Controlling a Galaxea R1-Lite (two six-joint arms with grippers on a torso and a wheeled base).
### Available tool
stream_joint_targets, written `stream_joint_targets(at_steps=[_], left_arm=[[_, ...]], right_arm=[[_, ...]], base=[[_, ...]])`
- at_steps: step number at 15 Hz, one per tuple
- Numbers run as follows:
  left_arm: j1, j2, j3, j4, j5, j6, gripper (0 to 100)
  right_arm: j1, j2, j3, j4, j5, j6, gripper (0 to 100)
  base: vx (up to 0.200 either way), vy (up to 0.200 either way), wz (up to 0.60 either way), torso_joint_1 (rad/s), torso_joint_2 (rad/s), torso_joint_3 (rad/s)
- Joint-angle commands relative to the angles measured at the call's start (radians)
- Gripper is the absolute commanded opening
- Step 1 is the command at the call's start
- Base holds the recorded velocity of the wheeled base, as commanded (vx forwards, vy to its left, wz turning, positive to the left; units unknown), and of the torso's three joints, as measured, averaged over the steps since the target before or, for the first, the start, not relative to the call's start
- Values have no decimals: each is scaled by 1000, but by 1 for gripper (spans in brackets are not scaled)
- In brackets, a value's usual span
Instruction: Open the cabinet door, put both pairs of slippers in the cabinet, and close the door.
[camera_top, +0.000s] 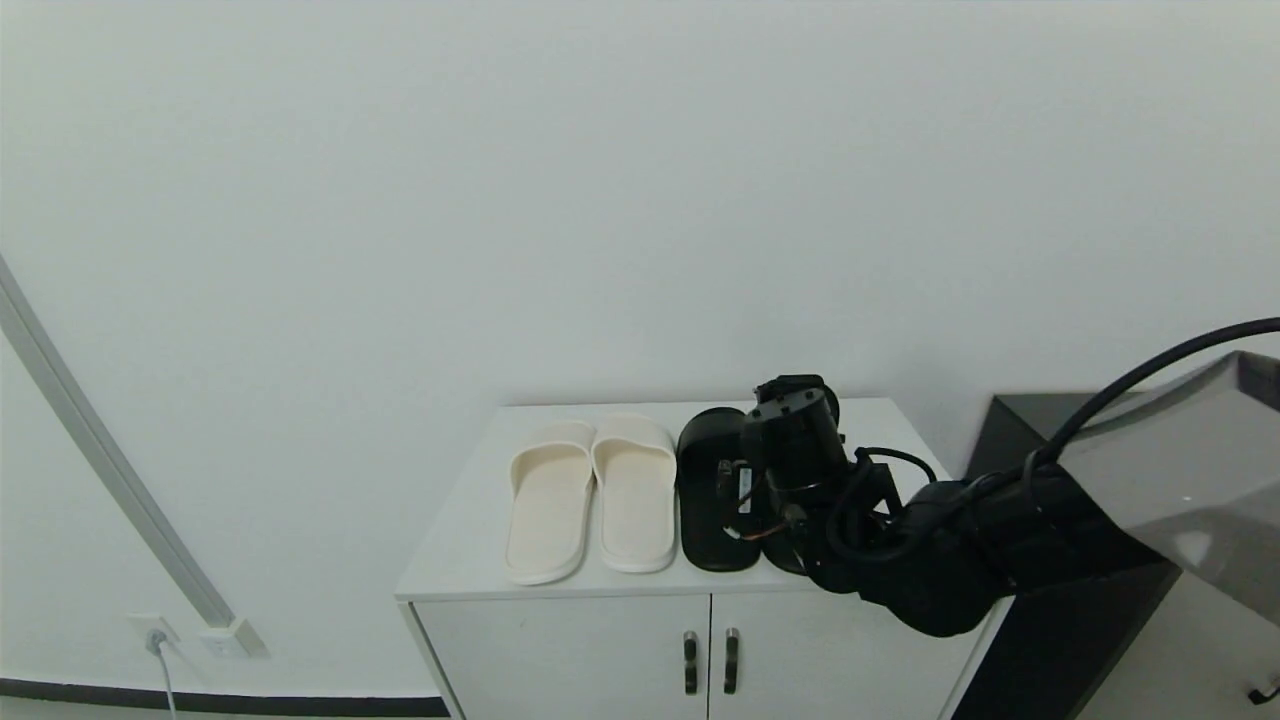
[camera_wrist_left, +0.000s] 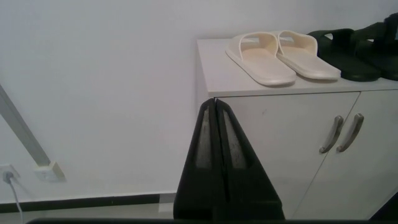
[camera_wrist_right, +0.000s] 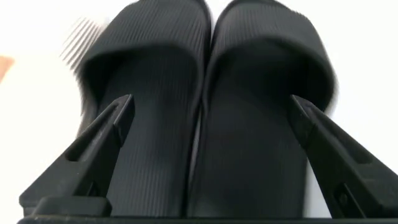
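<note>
A white cabinet (camera_top: 470, 540) stands against the wall with both doors shut and its two handles (camera_top: 710, 661) side by side at the middle. On its top lie a cream pair of slippers (camera_top: 590, 495) and, beside it, a black pair of slippers (camera_top: 712, 495), partly covered by my right arm. My right gripper (camera_wrist_right: 208, 109) is open just above the black pair (camera_wrist_right: 205, 93), one finger on each outer side. My left gripper (camera_wrist_left: 216, 106) is shut and holds nothing, low in front of the cabinet's left corner (camera_wrist_left: 208, 68), below the cream slippers (camera_wrist_left: 283, 56).
A dark box-like unit (camera_top: 1010, 430) stands close against the cabinet's right side. The wall runs right behind the cabinet top. At the lower left are a slanted grey cable duct (camera_top: 90, 430) and a wall socket with a plug (camera_top: 152, 634).
</note>
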Motion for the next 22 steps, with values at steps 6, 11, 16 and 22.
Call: stream_joint_targets(at_steps=[6, 11, 16, 22], left_arm=[[0, 0, 0, 0, 1, 0, 0], [0, 0, 0, 0, 1, 0, 0], [0, 1, 0, 0, 1, 0, 0], [0, 0, 0, 0, 1, -1, 0]], right_arm=[[-68, 243, -261, 2, -41, -25, 100], [-88, 274, -302, -14, -52, -67, 0], [-89, 268, -299, -27, -57, -80, 0], [-59, 15, -86, -55, -12, -148, 0]], base=[[0, 0, 0, 0, 0, 0], [0, 0, 0, 0, 0, 0], [0, 0, 0, 0, 0, 0], [0, 0, 0, 0, 0, 0]])
